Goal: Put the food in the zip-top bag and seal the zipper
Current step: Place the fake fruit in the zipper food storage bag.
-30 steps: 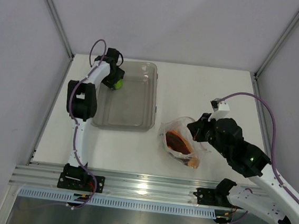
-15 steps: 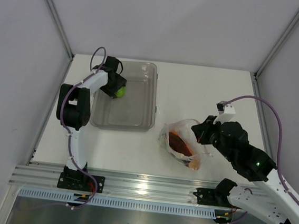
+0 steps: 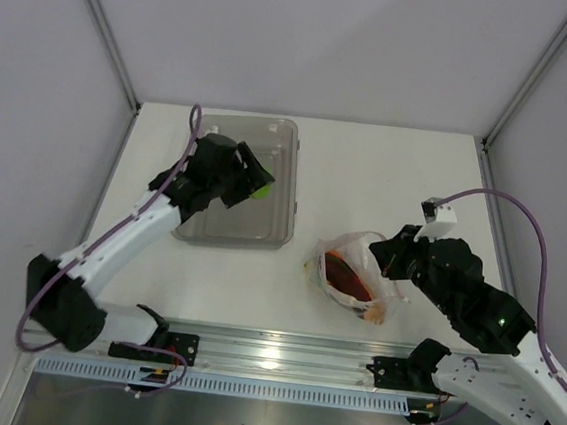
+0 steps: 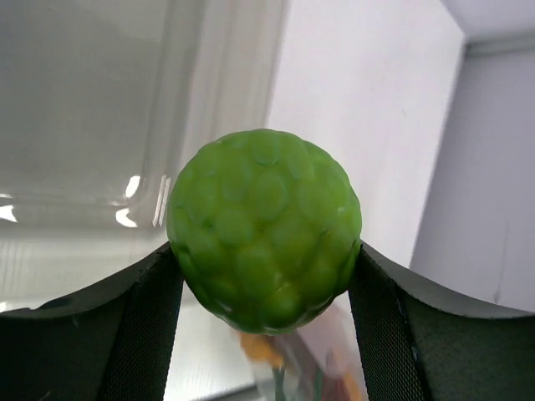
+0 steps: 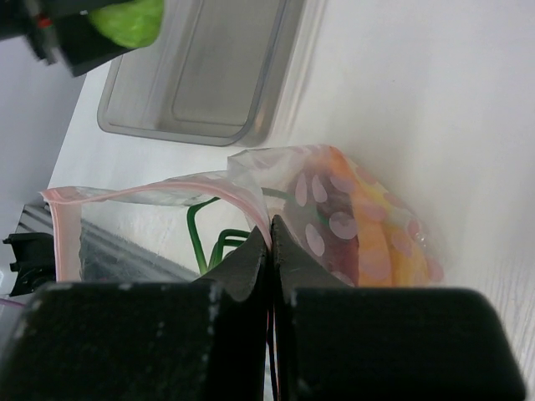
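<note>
Plain pale grey wall panels point(image 3: 311, 34) enclose a white rectangular tabletop point(image 3: 388, 172) at its back and both sides; a silver aluminium rail point(image 3: 280, 353) runs along its near edge.

bin point(image 3: 293, 195) near zip-top bag point(image 3: 337, 246), table point(image 3: 388, 172) gap between

The bin point(image 3: 289, 173) sits on the worktop point(image 3: 398, 173), left of centre in the top view, towards the far side. The left tool point(image 3: 253, 183) hangs over the bin's right half and holds a bumpy green fruit. The zip-top bag point(image 3: 332, 249) lies on the worktop to the lower right of the bin, apart from it. The food point(image 3: 343, 276) lies inside the bag. The right tool point(image 3: 385, 258) is at the bag's right edge and pinches it. In the right wrist view, the zipper point(image 5: 125, 194) runs leftwards from that tool, with the bin beyond it at the upper left.
</note>
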`<move>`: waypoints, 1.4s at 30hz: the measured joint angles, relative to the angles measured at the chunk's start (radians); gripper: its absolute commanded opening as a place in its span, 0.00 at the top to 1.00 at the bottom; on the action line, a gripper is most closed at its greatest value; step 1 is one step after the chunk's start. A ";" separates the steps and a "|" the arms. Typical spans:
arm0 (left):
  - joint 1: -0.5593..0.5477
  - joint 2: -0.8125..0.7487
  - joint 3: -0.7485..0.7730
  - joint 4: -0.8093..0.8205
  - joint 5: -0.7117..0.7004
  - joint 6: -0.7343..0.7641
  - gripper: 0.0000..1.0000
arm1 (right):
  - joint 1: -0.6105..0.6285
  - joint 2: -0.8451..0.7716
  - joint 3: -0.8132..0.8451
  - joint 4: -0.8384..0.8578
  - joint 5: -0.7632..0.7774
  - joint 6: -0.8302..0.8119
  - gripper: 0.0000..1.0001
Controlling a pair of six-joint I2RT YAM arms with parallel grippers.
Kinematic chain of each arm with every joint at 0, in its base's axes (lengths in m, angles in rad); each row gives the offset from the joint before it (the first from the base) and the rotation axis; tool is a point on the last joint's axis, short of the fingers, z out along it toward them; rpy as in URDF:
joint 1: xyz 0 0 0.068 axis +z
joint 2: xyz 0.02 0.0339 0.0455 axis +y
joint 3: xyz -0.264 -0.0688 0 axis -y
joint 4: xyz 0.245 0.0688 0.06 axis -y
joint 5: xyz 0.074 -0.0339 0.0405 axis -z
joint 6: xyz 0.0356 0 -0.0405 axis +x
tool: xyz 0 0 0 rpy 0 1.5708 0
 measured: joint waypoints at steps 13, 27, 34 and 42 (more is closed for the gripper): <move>-0.227 -0.552 -0.297 0.168 0.263 0.243 0.99 | -0.003 0.085 -0.029 0.032 -0.093 0.055 1.00; -0.514 -0.530 -0.349 0.417 0.419 0.440 0.99 | -0.003 0.126 -0.007 0.035 -0.113 0.091 1.00; -0.568 -0.486 -0.304 0.518 0.461 0.508 1.00 | -0.003 0.163 0.037 0.034 -0.113 0.092 1.00; -0.598 -0.339 -0.262 0.530 0.522 0.534 0.91 | -0.003 0.163 0.068 0.027 -0.114 0.090 1.00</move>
